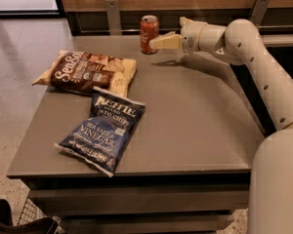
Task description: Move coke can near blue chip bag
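Observation:
The coke can (149, 33) stands upright at the far edge of the table, red with a silver top. The blue chip bag (103, 130) lies flat near the table's front left, well apart from the can. My gripper (166, 32) reaches in from the right, just above the table. It is open, and its near finger (165, 42) points left with its tip almost at the can's right side. The other fingertip (184, 20) shows behind it. The can is not between the fingers.
A brown and cream chip bag (89, 72) lies at the table's left (195, 130), between the can and the blue bag. A wooden wall with metal brackets (113, 14) runs behind the table. A dark object sits on the floor at the lower left (10, 221).

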